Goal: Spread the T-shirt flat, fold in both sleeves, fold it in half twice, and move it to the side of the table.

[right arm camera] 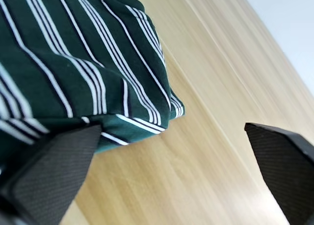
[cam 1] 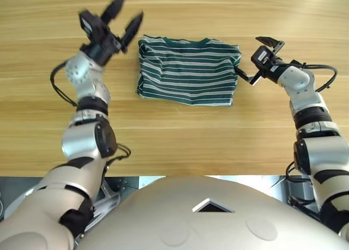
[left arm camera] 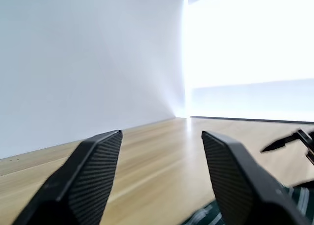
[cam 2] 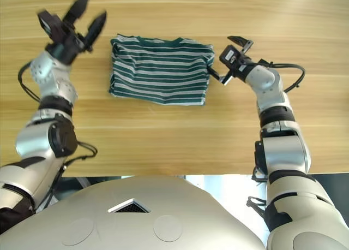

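Robot's left pincer (cam 1: 130, 9) is up in the air over the bench (cam 1: 180, 135), just to the left of the T-shirt (cam 1: 188, 70). Its two black fingers (left arm camera: 93, 178) are spread wide apart and there is nothing between them. It does not touch the shirt.

The right pincer (cam 1: 247, 55) is on the other side, right at the shirt's right edge. It is open too and holds nothing. One finger (right arm camera: 54, 173) is down low, tucked against the folded edge of the cloth. I cannot tell if it presses on the cloth or is only beside it. The other finger (right arm camera: 287, 166) is up and well away from the cloth, over bare wood.

The T-shirt is dark green with thin white stripes. It is folded into a small, neat block with almost straight sides. The neck hole is on the far side, away from the robot. The shirt lies flat on the bench between the two pincers, about in the middle from left to right. Its right edge is thick, with layers of cloth stacked one on another.

The bench is light brown wood with long lines in it. A white wall (left arm camera: 73, 63) stands behind it.
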Controlling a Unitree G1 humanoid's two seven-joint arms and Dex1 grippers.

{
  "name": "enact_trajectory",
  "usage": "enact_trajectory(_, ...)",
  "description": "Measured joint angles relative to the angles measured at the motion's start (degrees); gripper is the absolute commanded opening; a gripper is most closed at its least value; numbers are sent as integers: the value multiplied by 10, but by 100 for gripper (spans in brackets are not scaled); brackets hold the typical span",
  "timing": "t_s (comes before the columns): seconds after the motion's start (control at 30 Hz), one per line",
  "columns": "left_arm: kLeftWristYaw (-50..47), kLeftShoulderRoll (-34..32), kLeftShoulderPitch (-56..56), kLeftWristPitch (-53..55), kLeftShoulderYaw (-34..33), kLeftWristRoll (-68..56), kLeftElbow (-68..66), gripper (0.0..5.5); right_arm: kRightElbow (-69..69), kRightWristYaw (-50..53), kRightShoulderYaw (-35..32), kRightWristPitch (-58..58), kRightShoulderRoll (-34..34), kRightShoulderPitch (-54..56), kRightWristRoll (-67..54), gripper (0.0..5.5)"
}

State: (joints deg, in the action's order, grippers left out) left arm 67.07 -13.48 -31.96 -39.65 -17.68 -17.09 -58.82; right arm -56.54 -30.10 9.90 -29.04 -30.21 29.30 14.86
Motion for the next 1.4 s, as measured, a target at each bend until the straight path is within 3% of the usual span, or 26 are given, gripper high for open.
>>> enact_trajectory(0.27,-7,-3,113,-36,37,-10,110,301,117,-36,41,-62,-77,-88,15,536)
enact_trajectory(0.43,-20,-6,132,-31,38,-25,145,301,403,-214,86,-86,-168,-292,-145,536)
enact_trajectory(0.6,-32,-9,140,-25,38,-34,150,301,670,-288,89,-73,-254,-428,-292,536)
enact_trajectory(0.67,-36,-12,140,-25,38,-34,150,301,710,-294,79,-73,-265,-448,-320,536)
enact_trajectory(0.87,-39,-11,140,-25,40,-41,149,301,678,-258,19,-18,-219,-380,-334,536)
enact_trajectory(1.13,-43,-9,142,-25,50,-46,146,301,490,-117,49,39,-74,-189,-97,536)
enact_trajectory(1.4,-46,-5,142,-26,60,-46,142,301,208,64,109,37,-2,-55,106,536)
